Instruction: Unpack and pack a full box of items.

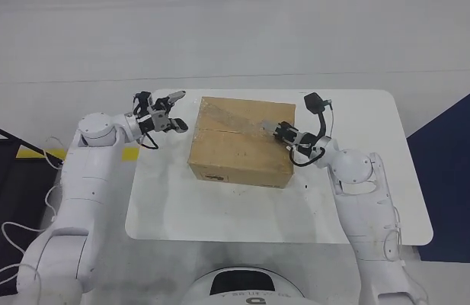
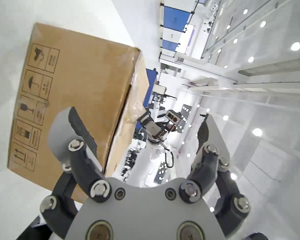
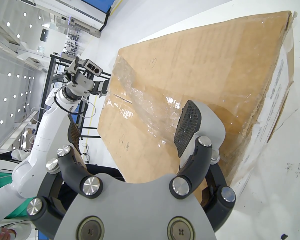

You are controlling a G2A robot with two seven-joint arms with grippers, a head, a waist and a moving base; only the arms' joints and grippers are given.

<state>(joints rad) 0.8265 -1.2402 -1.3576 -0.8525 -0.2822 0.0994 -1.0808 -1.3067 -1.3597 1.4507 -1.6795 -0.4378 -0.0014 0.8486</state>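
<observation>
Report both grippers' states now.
Left gripper: open, holding nothing, beside the box.
Right gripper: open, holding nothing, over the box.

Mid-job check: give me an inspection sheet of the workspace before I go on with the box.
Surface: white table, small dark scuffs beside the box.
Job's things: cardboard box closed, flat on the table, clear tape over its top seam.
Clutter: nothing seen.
Hands: left hand open, close beside the box's end; right hand open, over the taped top; contact cannot be told for either.
Cables: a black cable loop at the right wrist, another at the left.
Surroundings: blue panel beside the table, yellow strip on the floor.
</observation>
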